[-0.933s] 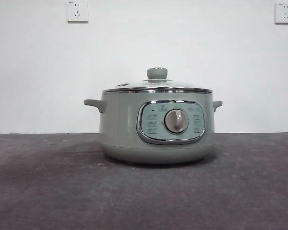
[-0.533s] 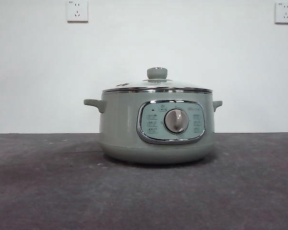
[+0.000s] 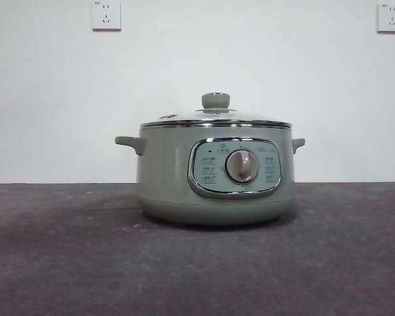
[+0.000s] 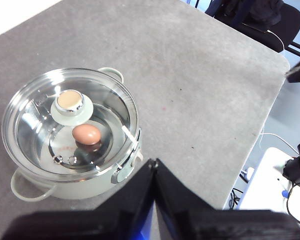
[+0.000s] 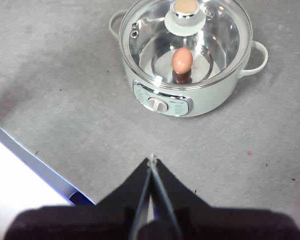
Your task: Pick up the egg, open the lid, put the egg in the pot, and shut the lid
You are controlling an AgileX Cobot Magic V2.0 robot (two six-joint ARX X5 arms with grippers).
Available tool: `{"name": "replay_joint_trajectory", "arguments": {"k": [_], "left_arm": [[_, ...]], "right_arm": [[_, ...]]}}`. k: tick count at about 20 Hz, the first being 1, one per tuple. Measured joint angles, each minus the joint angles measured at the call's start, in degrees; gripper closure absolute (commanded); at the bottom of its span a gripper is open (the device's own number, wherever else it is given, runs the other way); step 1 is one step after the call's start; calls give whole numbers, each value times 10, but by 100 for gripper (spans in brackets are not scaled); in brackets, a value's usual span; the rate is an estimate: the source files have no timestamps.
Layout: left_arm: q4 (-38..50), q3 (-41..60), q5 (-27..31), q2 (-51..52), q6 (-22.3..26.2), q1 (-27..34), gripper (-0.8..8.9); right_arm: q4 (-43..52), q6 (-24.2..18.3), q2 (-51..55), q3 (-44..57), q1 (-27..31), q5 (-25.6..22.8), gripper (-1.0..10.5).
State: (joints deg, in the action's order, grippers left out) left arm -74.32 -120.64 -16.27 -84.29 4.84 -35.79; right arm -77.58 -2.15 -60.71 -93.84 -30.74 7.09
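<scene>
The sage-green pot (image 3: 214, 174) stands in the middle of the grey table, its dial panel facing the front camera. The clear glass lid (image 3: 215, 118) with its green knob sits closed on it. Through the glass, the orange-brown egg (image 4: 86, 134) lies inside the pot; it also shows in the right wrist view (image 5: 182, 59). My left gripper (image 4: 154, 162) is shut and empty, well above the table beside the pot (image 4: 70, 145). My right gripper (image 5: 151, 159) is shut and empty, raised in front of the pot (image 5: 185, 55). Neither gripper shows in the front view.
Two wall sockets (image 3: 106, 14) sit high on the white wall. The left wrist view shows the table's edge (image 4: 262, 125), a black chair (image 4: 260, 20) and cables beyond it. A white, blue-edged surface (image 5: 25, 185) lies near the right gripper.
</scene>
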Motion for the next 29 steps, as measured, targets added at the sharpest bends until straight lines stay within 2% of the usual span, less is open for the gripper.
{"name": "replay_joint_trajectory", "arguments": {"k": [3, 6, 10, 12, 15, 19, 23, 26, 29], "left_arm": [[28, 0, -2, 0, 3, 19, 816], [99, 1, -2, 16, 25, 79, 816], [133, 5, -10, 83, 36, 143, 816], [167, 47, -35, 133, 39, 202, 816], [268, 203, -76, 238, 41, 296, 816], [432, 481, -72, 413, 42, 367, 816], [561, 760, -62, 564, 41, 385, 816], [595, 938, -33, 649, 22, 388, 816], [614, 1050, 0, 715, 1, 388, 816]], "right_arm": [[0, 0, -13, 0, 0, 0, 947], [0, 0, -25, 0, 0, 0, 946], [0, 0, -40, 0, 0, 0, 947], [0, 0, -45, 0, 0, 0, 947], [0, 0, -52, 0, 0, 0, 946], [0, 0, -53, 0, 0, -3, 947], [0, 0, -55, 0, 0, -8, 947], [0, 0, -57, 0, 0, -13, 946], [0, 0, -57, 0, 0, -28, 947]]}}
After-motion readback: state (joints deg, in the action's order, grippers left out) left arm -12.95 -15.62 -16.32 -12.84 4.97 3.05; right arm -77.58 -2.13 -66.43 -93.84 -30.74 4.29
